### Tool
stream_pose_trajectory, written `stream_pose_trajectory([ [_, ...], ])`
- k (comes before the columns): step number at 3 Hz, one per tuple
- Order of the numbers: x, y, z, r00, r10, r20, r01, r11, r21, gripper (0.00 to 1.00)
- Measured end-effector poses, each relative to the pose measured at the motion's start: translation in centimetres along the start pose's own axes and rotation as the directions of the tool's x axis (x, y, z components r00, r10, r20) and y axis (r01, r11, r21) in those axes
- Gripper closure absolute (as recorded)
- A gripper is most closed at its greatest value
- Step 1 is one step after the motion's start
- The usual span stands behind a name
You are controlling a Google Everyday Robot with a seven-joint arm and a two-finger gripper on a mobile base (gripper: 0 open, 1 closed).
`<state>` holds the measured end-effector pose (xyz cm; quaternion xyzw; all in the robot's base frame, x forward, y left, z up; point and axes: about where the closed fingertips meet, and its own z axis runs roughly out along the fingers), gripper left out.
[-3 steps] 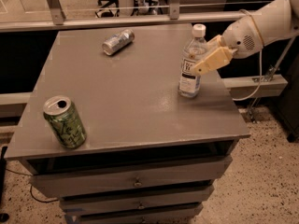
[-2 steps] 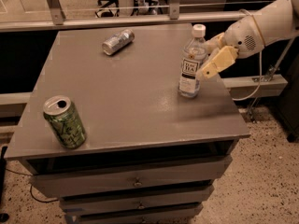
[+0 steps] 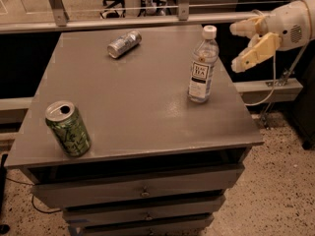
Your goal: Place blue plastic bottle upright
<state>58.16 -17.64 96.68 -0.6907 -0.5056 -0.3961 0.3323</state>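
The blue plastic bottle (image 3: 202,67) stands upright near the right edge of the grey cabinet top (image 3: 142,97). It is clear, with a white cap and a pale label with a dark text panel. My gripper (image 3: 239,47) is open and empty, to the right of the bottle at the height of its upper half, a short gap away and not touching it. Its two cream fingers (image 3: 253,55) point left toward the bottle.
A green patterned drink can (image 3: 68,129) stands at the front left corner. A small silver can (image 3: 124,44) lies on its side at the back. Drawers sit below the top. A metal rail (image 3: 123,21) runs behind, and a cable hangs at the right.
My gripper has let go of the bottle and drawn back to the right and slightly up. The bottle stays standing where it was.
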Motion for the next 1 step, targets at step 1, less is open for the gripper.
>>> stream_pose_trajectory([
  [1,0.01,0.03,0.05,1.0,0.001,0.0,-0.001,1.0,0.0,0.0],
])
